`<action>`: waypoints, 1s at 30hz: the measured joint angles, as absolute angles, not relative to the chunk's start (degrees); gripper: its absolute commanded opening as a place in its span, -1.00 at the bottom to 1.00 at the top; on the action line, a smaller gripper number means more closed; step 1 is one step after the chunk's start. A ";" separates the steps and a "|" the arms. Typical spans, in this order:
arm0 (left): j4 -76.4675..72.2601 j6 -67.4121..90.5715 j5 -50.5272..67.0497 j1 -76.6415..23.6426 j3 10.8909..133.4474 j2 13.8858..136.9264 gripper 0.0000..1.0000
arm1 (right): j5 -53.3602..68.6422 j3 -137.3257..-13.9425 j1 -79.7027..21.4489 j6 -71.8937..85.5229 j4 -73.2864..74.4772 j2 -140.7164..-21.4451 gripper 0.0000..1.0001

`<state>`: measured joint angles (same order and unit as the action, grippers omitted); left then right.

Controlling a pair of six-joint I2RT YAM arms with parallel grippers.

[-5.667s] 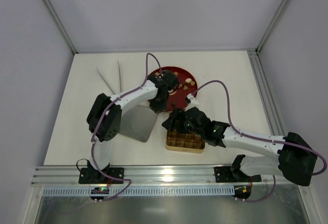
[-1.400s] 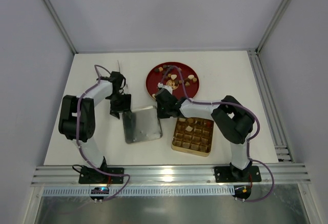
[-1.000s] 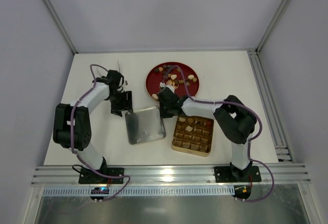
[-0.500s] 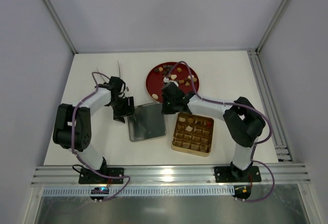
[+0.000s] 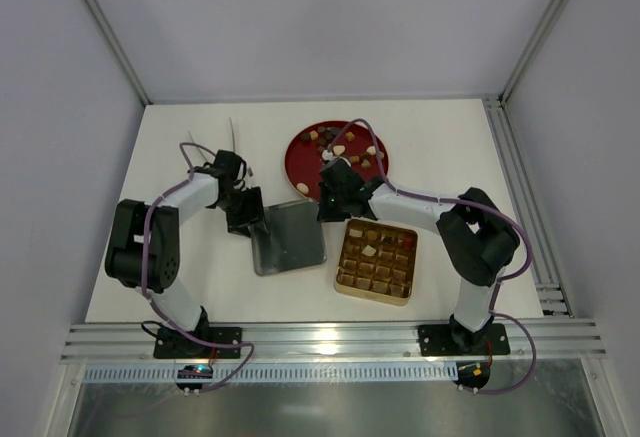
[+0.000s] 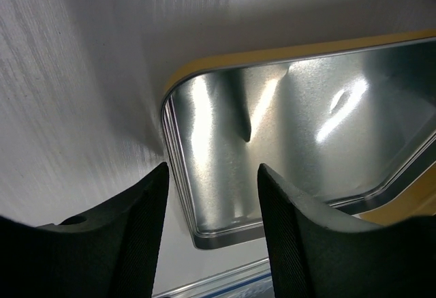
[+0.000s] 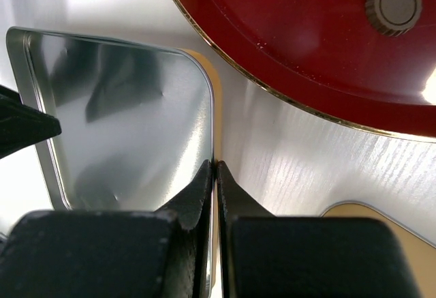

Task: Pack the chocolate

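Chocolate [image 5: 340,149] pieces lie loose on the round red plate [image 5: 300,162]; more sit in cells of the square gold tin [image 5: 376,275]. A silver-lined lid [image 5: 290,239] lies between the arms. My right gripper [image 5: 328,205] is shut on the lid's right rim; the right wrist view shows the fingers [image 7: 215,165] pinching that thin edge of the lid [image 7: 129,114]. My left gripper [image 5: 245,219] stands open at the lid's left edge. In the left wrist view its fingers [image 6: 212,175] straddle the corner rim of the lid [image 6: 286,127] without touching it.
The red plate [image 7: 306,46] lies just beyond the lid, with one round chocolate [image 7: 394,6] in the right wrist view. The gold tin's corner [image 7: 422,257] is close to the right fingers. Two thin grey sticks [image 5: 232,137] lie at the back left.
The right gripper has shifted the lid slightly right and toward the plate. The left gripper has followed to the lid's left edge, its jaws now open.
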<state>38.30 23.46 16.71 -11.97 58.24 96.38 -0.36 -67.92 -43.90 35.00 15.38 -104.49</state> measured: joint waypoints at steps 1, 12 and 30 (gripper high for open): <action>37.95 23.62 16.80 -11.97 58.19 96.53 0.07 | 0.19 -67.77 -43.68 35.05 15.20 -104.49 -0.92; 35.35 25.85 18.96 -11.99 56.49 97.19 0.01 | 6.66 -65.10 -40.29 36.16 12.53 -104.47 -0.92; 33.91 28.67 22.94 -11.70 54.15 87.99 -0.56 | 8.93 -63.72 -38.06 37.52 12.08 -102.19 -0.92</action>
